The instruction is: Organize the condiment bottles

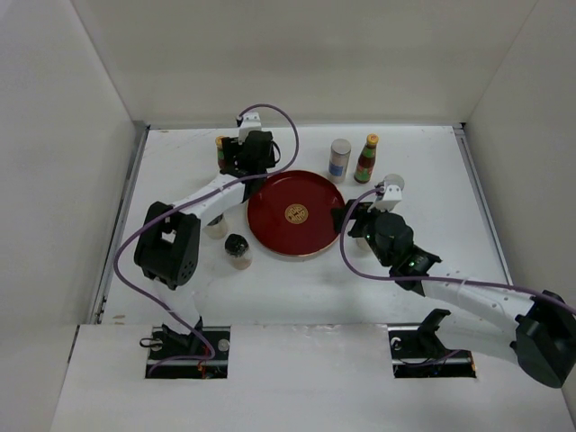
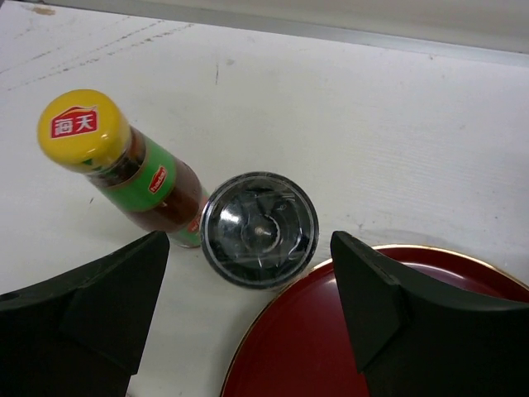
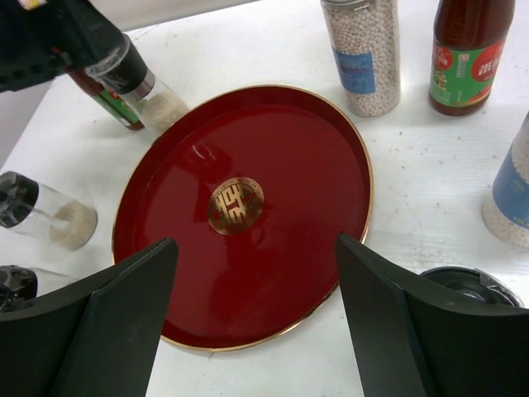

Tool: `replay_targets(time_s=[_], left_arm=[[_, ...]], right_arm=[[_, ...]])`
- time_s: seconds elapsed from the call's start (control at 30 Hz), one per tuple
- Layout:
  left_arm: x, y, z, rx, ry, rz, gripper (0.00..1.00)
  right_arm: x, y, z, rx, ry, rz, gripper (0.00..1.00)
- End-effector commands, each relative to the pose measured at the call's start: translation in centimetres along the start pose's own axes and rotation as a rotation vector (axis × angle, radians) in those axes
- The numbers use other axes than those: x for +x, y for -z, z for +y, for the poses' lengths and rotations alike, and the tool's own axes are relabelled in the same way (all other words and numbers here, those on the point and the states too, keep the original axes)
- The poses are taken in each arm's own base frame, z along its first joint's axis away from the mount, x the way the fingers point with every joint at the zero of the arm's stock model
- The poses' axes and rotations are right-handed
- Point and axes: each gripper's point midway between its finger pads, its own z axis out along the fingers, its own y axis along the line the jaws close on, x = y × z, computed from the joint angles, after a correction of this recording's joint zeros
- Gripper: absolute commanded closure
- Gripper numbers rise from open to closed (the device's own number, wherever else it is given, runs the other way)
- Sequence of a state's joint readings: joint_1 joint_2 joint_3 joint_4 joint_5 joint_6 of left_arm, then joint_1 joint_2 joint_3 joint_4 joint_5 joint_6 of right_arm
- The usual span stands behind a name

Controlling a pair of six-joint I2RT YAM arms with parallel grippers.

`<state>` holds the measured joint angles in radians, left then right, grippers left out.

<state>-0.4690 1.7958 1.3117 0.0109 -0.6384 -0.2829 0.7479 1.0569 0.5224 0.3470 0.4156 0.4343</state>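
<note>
The left gripper [image 2: 248, 240] is held spread wide, nothing grasped. A dark-lidded jar [image 2: 259, 229] is seen from above, just ahead of the gap between the fingers and touched by neither. This jar stands upright at the far-left rim of the red round tray [image 1: 270, 225]. A layer of white powder is shown in its clear body in the right wrist view. Just to its left a yellow-capped sauce bottle [image 2: 83, 136] is set, filled with dark red sauce under a green neck label.

The right gripper [image 3: 254, 248] is likewise released, its fingers parted above the near-right edge of the tray. A gold emblem is carried at the tray's middle.

Beyond the tray's far rim a silver-lidded shaker [image 1: 339, 157] is placed, packed with small white pellets behind a blue label. Just to its right stands a second sauce bottle [image 1: 366, 159], also holding red sauce. A blue-labelled shaker [image 3: 511, 194] with white grains is found right of the tray, beside the right arm.

Left of the tray two squat jars [image 1: 238, 249] are grouped. A little white powder is seen in the nearer-to-tray one [image 3: 41, 219].
</note>
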Motion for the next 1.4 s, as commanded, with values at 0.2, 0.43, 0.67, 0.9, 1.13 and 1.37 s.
replay_targets(time_s=[0.2, 0.43, 0.67, 0.9, 1.13, 1.37], left_arm=[[-1.6, -2.5, -1.0, 0.044, 0.031, -0.018, 0.21], [-0.9, -4.3, -1.6, 0.057, 0.046, 0.001, 0.32], [-4.6, -2.1, -1.0, 0.073, 0.106, -0.113, 0.63], [-11.0, 3.4, -1.6, 0.114, 0.127, -0.296, 0.65], [-11.4, 7.5, -3.6, 0.191, 0.148, -0.337, 0.65], [-6.4, 8.0, -7.4, 0.312, 0.195, -0.226, 0.65]], right_arm=[[-1.1, -0.4, 1.3, -0.056, -0.039, -0.037, 0.16], [-1.3, -0.4, 1.4, -0.059, -0.042, -0.043, 0.16], [-1.3, -0.4, 1.2, -0.055, -0.044, -0.045, 0.16], [-1.0, -0.5, 1.2, -0.057, -0.045, -0.039, 0.17], [-1.6, -0.3, 0.8, -0.047, -0.054, -0.059, 0.17], [-2.6, 0.2, -0.5, -0.014, -0.086, -0.1, 0.17]])
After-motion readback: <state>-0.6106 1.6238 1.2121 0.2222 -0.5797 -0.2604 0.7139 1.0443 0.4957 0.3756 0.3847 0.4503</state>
